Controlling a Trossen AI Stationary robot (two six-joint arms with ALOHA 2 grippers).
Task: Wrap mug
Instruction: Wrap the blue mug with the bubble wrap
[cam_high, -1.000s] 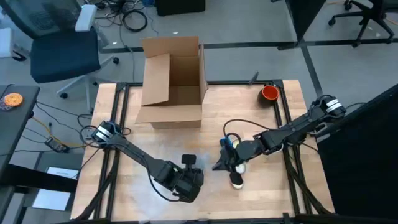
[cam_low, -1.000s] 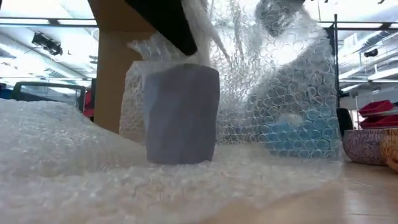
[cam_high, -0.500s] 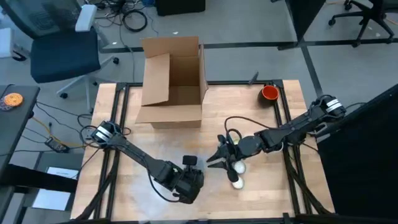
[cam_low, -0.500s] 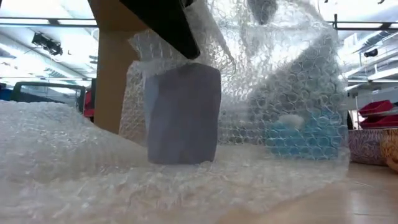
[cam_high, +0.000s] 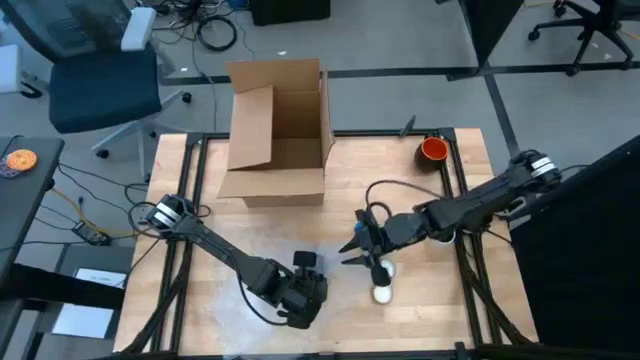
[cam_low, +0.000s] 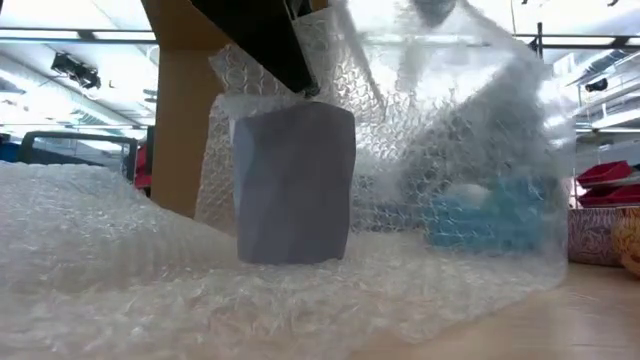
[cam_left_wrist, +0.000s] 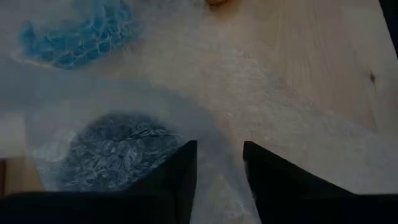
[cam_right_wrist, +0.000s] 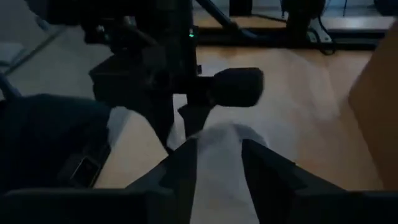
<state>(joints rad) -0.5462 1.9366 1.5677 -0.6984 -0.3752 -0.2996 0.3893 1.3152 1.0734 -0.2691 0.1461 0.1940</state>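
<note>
Low view: the mug (cam_low: 293, 185) stands upright on bubble wrap (cam_low: 120, 260) — the right tool (cam_high: 362, 246) pinches a raised sheet; the left tool (cam_left_wrist: 219, 171) holds nothing.

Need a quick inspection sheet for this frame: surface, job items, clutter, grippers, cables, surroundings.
Surface: wooden table, front half under the bubble wrap.
Job's things: grey mug upright on the bubble wrap, a sheet raised behind it.
Clutter: open cardboard box at rear; orange cup at rear right; small bowls near front.
Grippers: left gripper open and empty; right gripper holding a wrap edge up.
Cables: black loop on right arm.
Surroundings: office chair, floor cables.
</note>
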